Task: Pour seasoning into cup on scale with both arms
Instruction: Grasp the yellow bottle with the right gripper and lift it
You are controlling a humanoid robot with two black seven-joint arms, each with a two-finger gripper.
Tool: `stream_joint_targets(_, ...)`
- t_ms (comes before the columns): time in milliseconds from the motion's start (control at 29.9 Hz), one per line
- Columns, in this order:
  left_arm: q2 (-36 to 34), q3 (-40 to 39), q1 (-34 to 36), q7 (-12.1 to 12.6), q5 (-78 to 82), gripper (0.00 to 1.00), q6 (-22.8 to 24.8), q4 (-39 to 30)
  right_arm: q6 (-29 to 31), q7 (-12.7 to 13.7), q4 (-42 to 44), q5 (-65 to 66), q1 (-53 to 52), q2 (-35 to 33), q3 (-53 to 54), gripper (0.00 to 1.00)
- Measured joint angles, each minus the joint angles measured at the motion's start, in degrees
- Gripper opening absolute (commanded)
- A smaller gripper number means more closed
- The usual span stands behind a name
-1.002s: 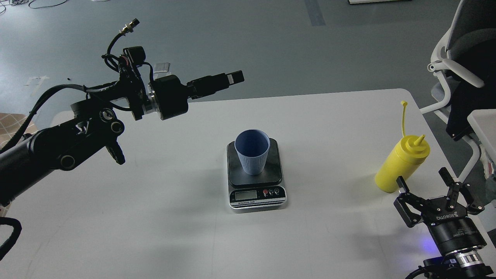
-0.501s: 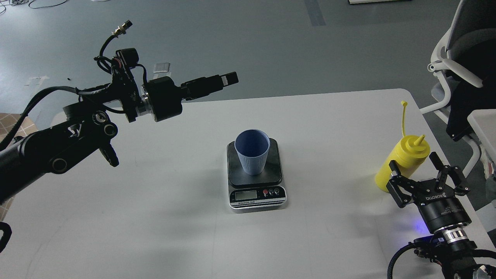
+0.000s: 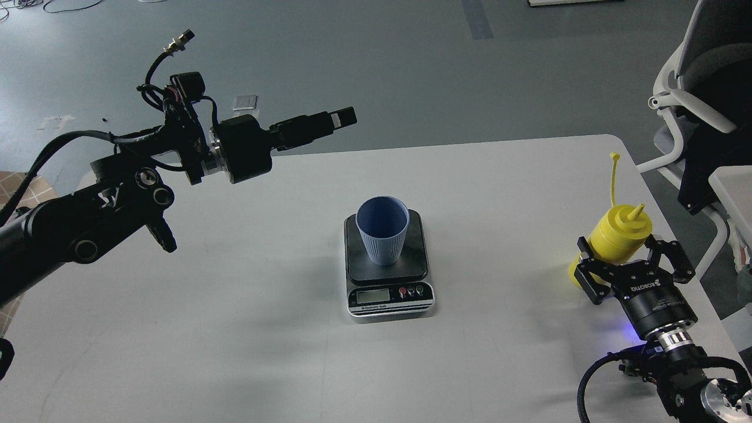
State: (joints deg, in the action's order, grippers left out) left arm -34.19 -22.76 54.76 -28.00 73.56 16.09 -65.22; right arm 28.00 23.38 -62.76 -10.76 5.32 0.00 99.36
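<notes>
The light-blue ribbed cup (image 3: 382, 232) stands upright on the dark plate of the scale (image 3: 390, 294) at the middle of the white table (image 3: 235, 305). The yellow seasoning bottle (image 3: 624, 230) stands near the table's right edge, its tethered cap (image 3: 613, 157) sticking up. My right gripper (image 3: 620, 247) is open, with one finger on each side of the bottle's lower body; I cannot tell whether they touch it. My left gripper (image 3: 343, 118) hangs high above the table's far left, pointing right, away from the cup. Its fingers are seen side-on and cannot be told apart.
A white and grey office chair (image 3: 693, 88) stands just beyond the table's right edge, close to the bottle. The grey floor lies beyond the far edge, with a small flat object (image 3: 245, 103) on it.
My right gripper has moved forward, from short of the bottle to having its open fingers on either side of it. My left arm has drifted slightly left and back. Cup, scale and bottle have not moved.
</notes>
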Motion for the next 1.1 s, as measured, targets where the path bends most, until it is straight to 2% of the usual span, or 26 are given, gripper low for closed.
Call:
stream_joint_targets(100,-0.01,0.0,0.0,0.0,0.0,0.98,-0.01,0.0,0.0,-0.02,0.86,0.44,-0.37,0.0,0.03,0.99)
stream_joint_targets(200,-0.15,0.0,-0.01,0.0,0.0,0.98,-0.06,0.0,0.0,-0.2,1.63,0.94,-0.62,0.0,0.02,0.9)
stream_joint_targets(267,-0.16,0.0,-0.01,0.0,0.0,0.98,-0.06,0.0,0.0,-0.55,2.02,2.07,-0.64,0.0,0.03,0.55)
stream_joint_targets(368,-0.22,0.0,-0.08,0.0,0.0,0.98,-0.07,0.0,0.0,-1.52,2.07,4.41,-0.4,0.0,0.1,0.42)
stream_joint_targets(401,-0.24,0.0,-0.08,0.0,0.0,0.98,-0.09,0.0,0.0,-2.01,2.03,5.32,-0.34,0.0,0.17,0.33)
stream_joint_targets(434,-0.25,0.0,-0.08,0.0,0.0,0.98,-0.1,0.0,0.0,-2.48,1.96,6.15,-0.32,0.0,0.19,0.19)
stream_joint_targets(501,-0.25,0.0,-0.09,0.0,0.0,0.98,-0.1,0.0,0.02,-4.1,1.75,8.74,-0.21,0.01,0.2,0.06)
stream_joint_targets(535,-0.26,0.0,-0.09,0.0,0.0,0.98,-0.1,0.0,0.03,-5.02,1.63,10.32,-0.13,0.01,0.2,0.03)
stream_joint_targets(568,-0.26,0.0,-0.11,0.0,0.0,0.98,-0.1,0.0,0.03,-5.83,1.57,11.8,-0.09,0.02,0.21,0.0)
stream_joint_targets(735,-0.38,0.0,-0.18,0.0,0.0,0.98,-0.1,0.0,0.08,-8.22,1.6,17.68,-0.04,0.02,0.38,0.0)
stream_joint_targets(902,-0.82,-0.5,-0.29,0.0,-0.07,0.98,-0.82,0.01,0.08,-8.68,1.65,22.62,-1.45,-0.01,1.23,0.0)
stream_joint_targets(1103,-0.56,-4.47,-0.75,0.0,-5.03,0.98,-1.14,0.25,-0.14,-8.95,-1.16,33.53,-8.03,-0.03,6.08,0.0)
